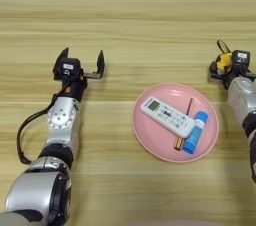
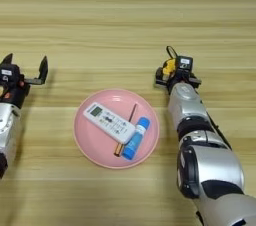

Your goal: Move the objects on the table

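Note:
A white remote lies across the pink plate, with an amber-handled screwdriver partly under it and a blue white-banded tube at its right end. The yellow-black tape measure rests on the table right of the plate, its black cord looping up behind it. My right gripper is shut on the tape measure, a black finger pressed against each side. Left of the plate, my left gripper stands open and holds nothing.
The plate sits between my two arms, slightly right of centre. The left arm's black cable loops out to the left over the wood.

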